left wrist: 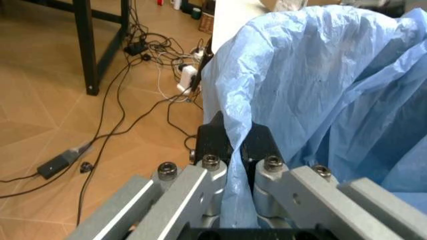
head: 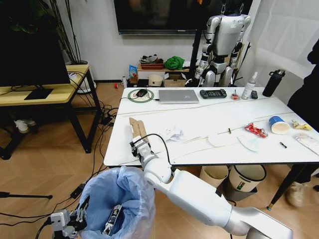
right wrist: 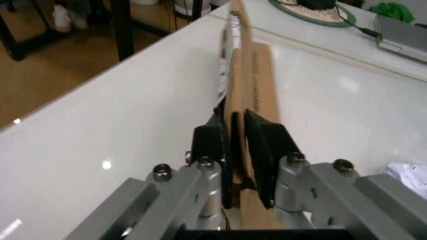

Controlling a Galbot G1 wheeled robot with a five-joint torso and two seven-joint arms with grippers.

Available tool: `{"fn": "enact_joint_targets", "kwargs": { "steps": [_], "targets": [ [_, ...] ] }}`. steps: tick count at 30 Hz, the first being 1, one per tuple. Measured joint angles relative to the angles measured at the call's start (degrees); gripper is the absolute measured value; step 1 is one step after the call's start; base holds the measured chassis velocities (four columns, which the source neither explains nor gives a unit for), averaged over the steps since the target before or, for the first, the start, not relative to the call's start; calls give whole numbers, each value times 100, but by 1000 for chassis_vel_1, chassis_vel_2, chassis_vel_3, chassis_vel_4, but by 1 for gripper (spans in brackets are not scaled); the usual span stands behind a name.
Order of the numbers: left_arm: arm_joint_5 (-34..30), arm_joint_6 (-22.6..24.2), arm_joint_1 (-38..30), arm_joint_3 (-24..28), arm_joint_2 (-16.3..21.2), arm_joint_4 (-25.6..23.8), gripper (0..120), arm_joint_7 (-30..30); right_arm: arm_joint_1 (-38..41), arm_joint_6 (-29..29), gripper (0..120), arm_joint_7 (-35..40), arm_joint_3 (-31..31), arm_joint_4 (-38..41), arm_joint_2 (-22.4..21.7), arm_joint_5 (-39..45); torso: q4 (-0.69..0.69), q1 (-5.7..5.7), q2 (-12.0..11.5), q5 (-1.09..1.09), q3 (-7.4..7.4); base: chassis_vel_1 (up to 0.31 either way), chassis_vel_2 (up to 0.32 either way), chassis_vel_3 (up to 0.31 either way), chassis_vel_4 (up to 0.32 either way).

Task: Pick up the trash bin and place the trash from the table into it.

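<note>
My right pincer [right wrist: 239, 145] clamped on the cardboard [right wrist: 250, 75] at the counter's [head: 209, 124] near-left edge, my left pincer [left wrist: 233, 145] pinching the trash bin's [head: 119, 199] bag rim

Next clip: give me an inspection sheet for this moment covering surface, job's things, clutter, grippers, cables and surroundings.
Surface: white marble-look table, litter scattered across it.
Job's things: trash bin with blue bag held below the table's near-left corner; flattened cardboard carton at the table's left end; crumpled white paper, crushed red can, paper cup.
Clutter: laptop, handheld controller, spray bottle, black flask.
Grippers: left gripper shut on the bag's rim; right gripper closed on the carton's edge.
Cables: tangle on the floor by the desk leg.
Surroundings: humanoid robot standing behind, wood-topped desk, two bins under the table.
</note>
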Motion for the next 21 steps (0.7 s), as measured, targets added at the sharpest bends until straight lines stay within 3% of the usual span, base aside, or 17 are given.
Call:
{"fn": "enact_joint_targets", "kwargs": {
  "steps": [1,6,9,10,13,16,21],
  "targets": [
    [-11,0,-6,1,2,0,0,0,-6,113,3,-39,93,87,-54,95,0,0,0,0,0,0,0,0,0],
    [-62,0,-23,12,31,-8,0,0,-92,561,0,-240,468,559,-333,814,0,0,0,0,0,0,0,0,0],
    [-139,29,-80,27,72,-13,0,-18,-232,1541,0,-936,753,931,-650,1060,0,0,0,0,0,0,0,0,0],
    [-139,29,-80,27,72,-13,0,-18,-232,1541,0,-936,753,931,-650,1060,0,0,0,0,0,0,0,0,0],
    [-194,71,-137,41,122,-13,0,-54,-530,2438,0,-1891,958,1850,-1315,1832,1,0,0,0,0,0,0,0,0],
    [-228,90,-154,43,128,-13,0,-68,-808,2679,0,-2356,984,2550,-1833,2087,-2,0,0,0,-1,0,0,0,0],
    [-289,124,-173,52,123,-13,0,-96,-1397,2961,0,-2855,719,3427,-2310,2089,1,-1,0,0,-1,0,0,0,0]
  ]
}}
